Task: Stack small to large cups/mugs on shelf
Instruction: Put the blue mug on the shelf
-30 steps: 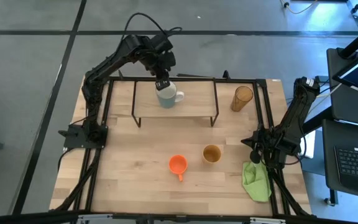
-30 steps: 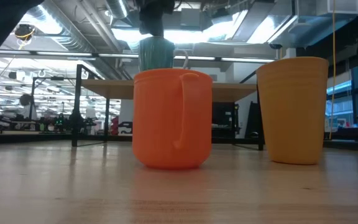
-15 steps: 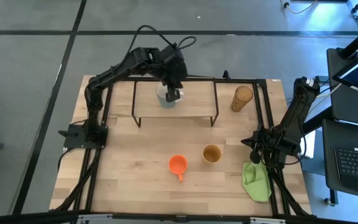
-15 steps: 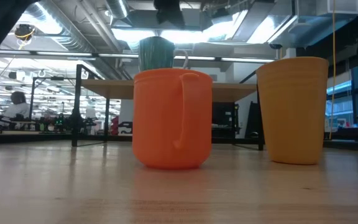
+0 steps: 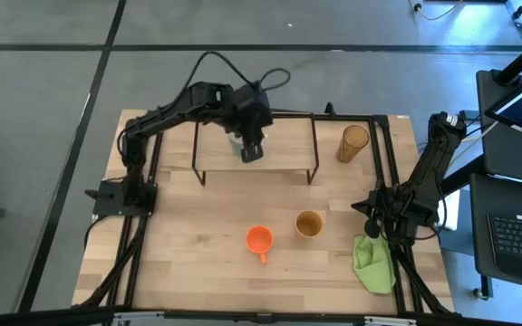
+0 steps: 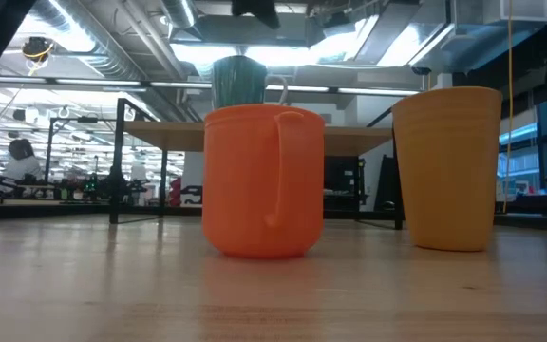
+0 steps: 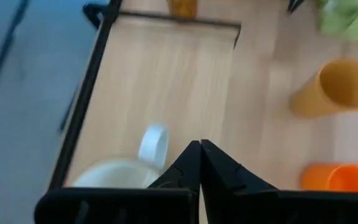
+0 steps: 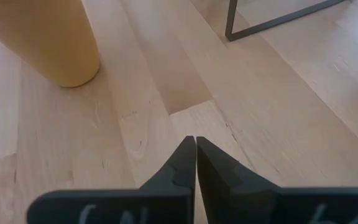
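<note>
The white mug (image 7: 118, 175) stands upright on the wooden shelf (image 5: 288, 149), near its middle; in the high view my left arm covers most of it. My left gripper (image 7: 200, 149) is shut and empty, hovering above the mug, beside its handle (image 7: 153, 142). The orange mug (image 5: 259, 240) and the tan cup (image 5: 309, 224) stand on the table nearer the front. The amber tumbler (image 5: 352, 142) stands on the table at the shelf's right end. My right gripper (image 8: 195, 146) is shut and empty, low over the table to the right of the tan cup (image 8: 42, 37).
A green cloth (image 5: 374, 264) lies at the table's near right, by my right arm. The shelf's black wire legs (image 8: 278, 18) stand on the table. The shelf has bare board on both sides of the white mug. In the low view the orange mug (image 6: 264, 180) and tan cup (image 6: 447, 166) stand close in front.
My left gripper has gone a little toward the table's front edge, turning slightly as it went. The mug has stayed upright on the shelf.
</note>
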